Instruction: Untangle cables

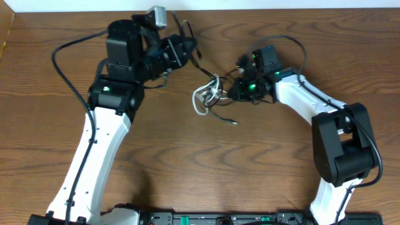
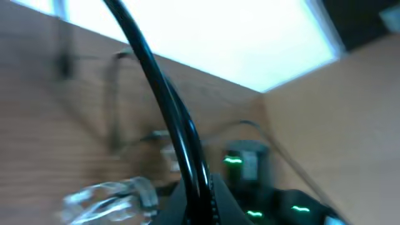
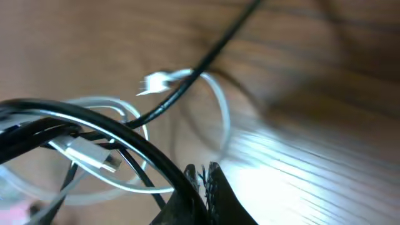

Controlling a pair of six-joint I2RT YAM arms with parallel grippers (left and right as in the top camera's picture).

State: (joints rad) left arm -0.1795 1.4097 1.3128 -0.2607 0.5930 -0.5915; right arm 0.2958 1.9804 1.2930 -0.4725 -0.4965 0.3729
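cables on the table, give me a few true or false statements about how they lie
1. The white cord and the black cord are tangled together. True.
2. The bundle sits outside both arms, near the table's edge. False: it lies between the left arm and the right arm.
3. The white cord lies in a straight line. False: it curls in loops.
4. The table is brown wood. True.

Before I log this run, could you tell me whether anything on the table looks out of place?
The white cord and the black cord lie tangled in one clump at the centre, loops crossing; nothing looks spilled or damaged.
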